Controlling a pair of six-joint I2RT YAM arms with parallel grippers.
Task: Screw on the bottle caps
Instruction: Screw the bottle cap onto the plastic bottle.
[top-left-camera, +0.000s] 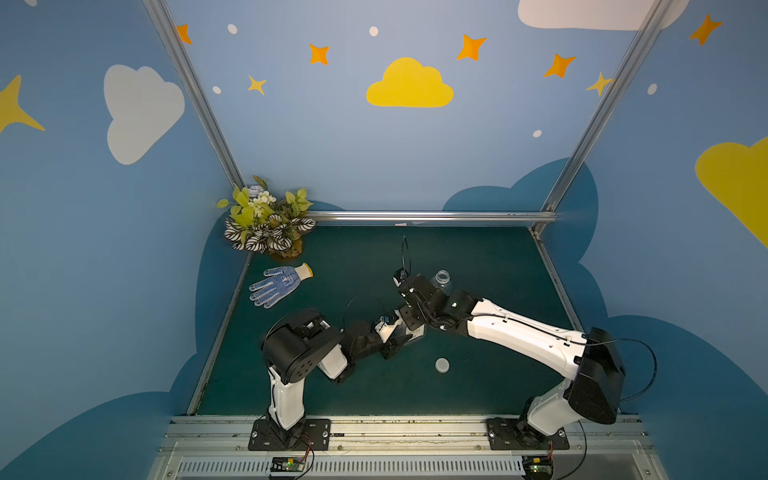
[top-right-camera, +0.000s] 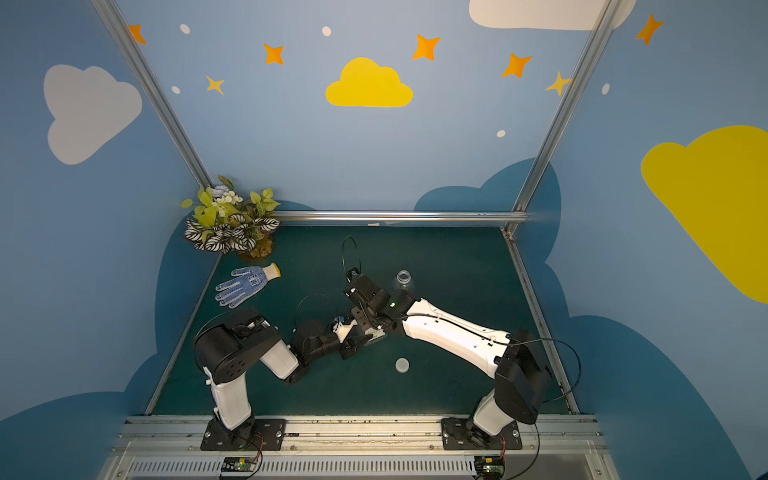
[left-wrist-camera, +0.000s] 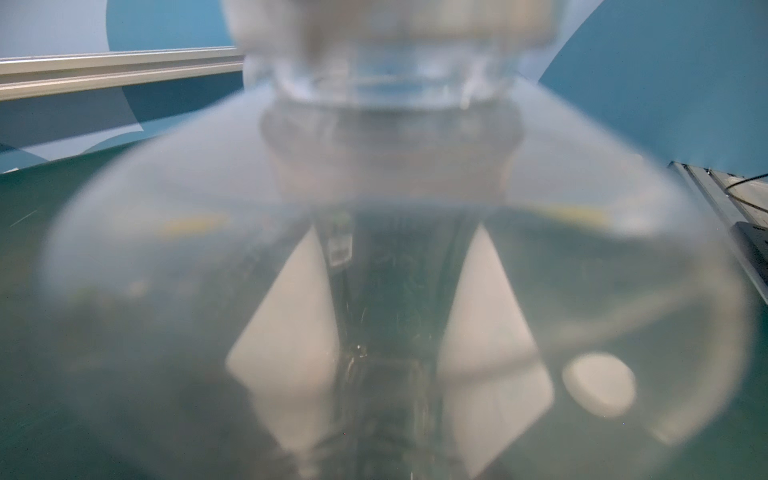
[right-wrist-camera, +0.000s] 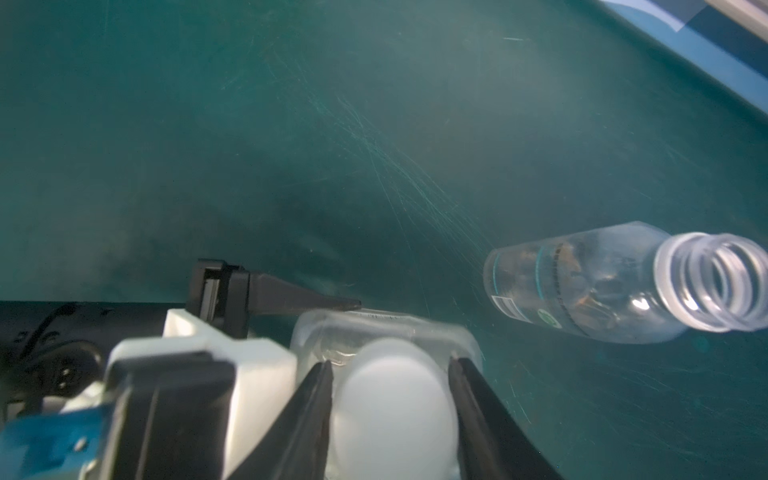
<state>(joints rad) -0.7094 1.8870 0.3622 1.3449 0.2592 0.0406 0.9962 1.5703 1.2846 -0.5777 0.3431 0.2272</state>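
Over the table (top-left-camera: 498, 257), left claw (top-left-camera: 405, 338) grips the bottle (right-wrist-camera: 386, 328); right claw (right-wrist-camera: 390, 362) straddles its cap (right-wrist-camera: 395, 411), grip unclear

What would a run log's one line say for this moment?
left gripper: shut on held bottle | right gripper: jaws astride cap atop it, grip unclear | open bottle: standing, uncapped | loose cap: on table

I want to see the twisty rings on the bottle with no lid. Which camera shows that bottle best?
The right wrist view: the open bottle is close and sharp, its rings plain. In both top views it is small and partly behind the right arm. The left wrist view is filled by the other bottle, blurry.
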